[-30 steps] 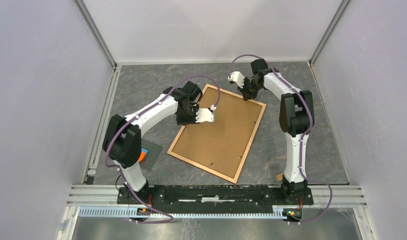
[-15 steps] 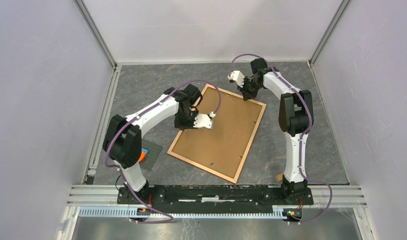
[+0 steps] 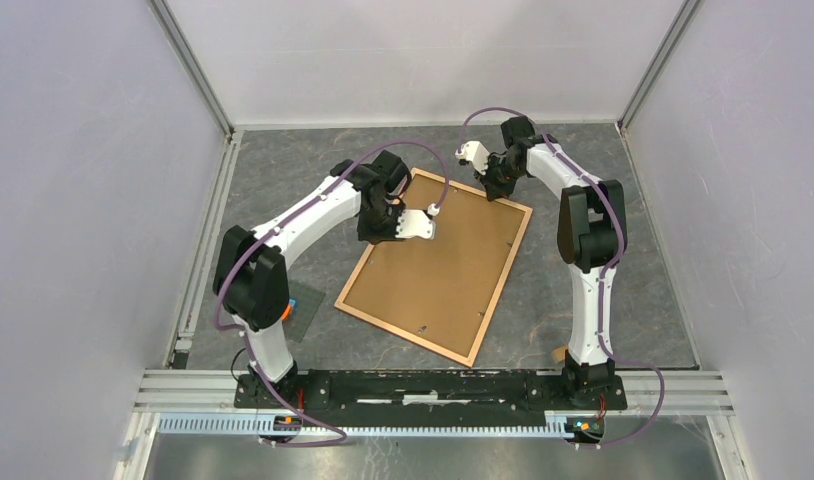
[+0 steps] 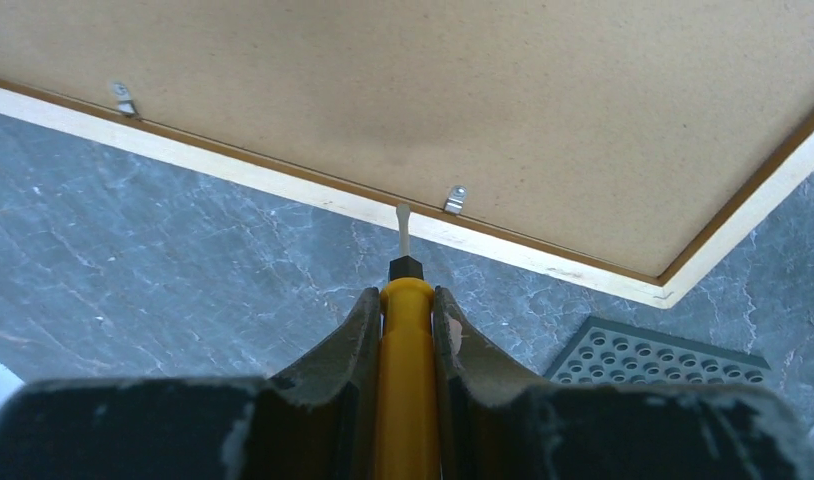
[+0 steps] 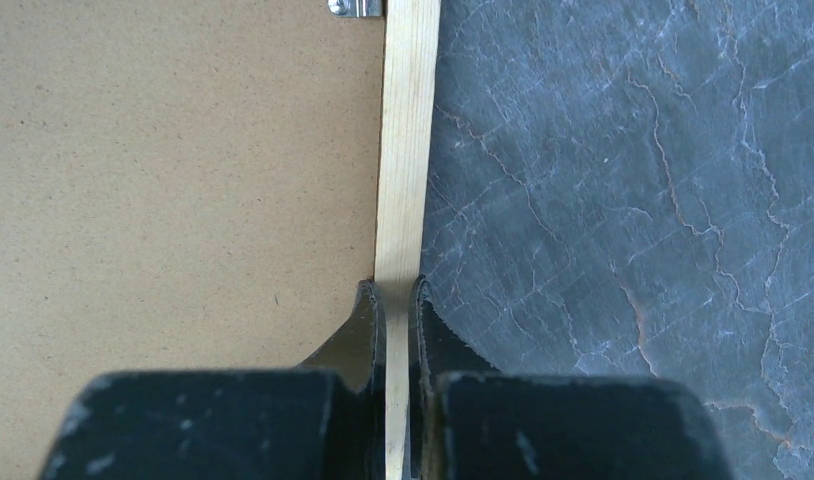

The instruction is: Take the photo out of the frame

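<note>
The frame lies face down on the table, its brown fibreboard back up, so the photo is hidden beneath. My left gripper is shut on a yellow-handled screwdriver. Its metal tip rests at the pale wooden border, just left of a small metal clip. A second clip sits further along that edge. In the top view the left gripper hovers at the frame's left side. My right gripper is shut on the frame's border near the far corner.
A grey perforated plate with an orange block lies left of the frame's near corner. Another clip shows ahead of the right gripper. Enclosure walls stand on three sides. A small brown scrap lies by the right arm's base.
The left gripper with the screwdriver dipped toward the near side, then moved farther along the frame's left edge. The right arm and the frame have stayed put.
</note>
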Action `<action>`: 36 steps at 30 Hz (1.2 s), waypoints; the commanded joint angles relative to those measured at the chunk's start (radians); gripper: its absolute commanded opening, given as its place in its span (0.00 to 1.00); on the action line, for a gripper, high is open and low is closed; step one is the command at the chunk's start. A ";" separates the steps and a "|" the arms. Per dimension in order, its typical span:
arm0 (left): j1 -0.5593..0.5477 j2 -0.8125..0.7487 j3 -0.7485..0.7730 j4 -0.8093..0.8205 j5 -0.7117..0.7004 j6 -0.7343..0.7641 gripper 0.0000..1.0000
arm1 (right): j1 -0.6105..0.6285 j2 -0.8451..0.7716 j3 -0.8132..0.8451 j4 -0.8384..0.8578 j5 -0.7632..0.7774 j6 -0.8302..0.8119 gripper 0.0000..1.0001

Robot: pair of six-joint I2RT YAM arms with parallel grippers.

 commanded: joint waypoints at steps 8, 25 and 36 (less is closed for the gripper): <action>-0.004 0.015 -0.072 0.078 -0.047 -0.005 0.02 | 0.002 0.064 -0.009 0.011 0.033 -0.002 0.00; -0.010 -0.045 -0.156 0.022 -0.068 0.068 0.02 | 0.003 0.064 -0.013 0.024 0.047 0.012 0.00; -0.021 -0.049 -0.173 -0.030 -0.027 0.066 0.02 | 0.001 0.064 -0.024 0.044 0.054 0.025 0.00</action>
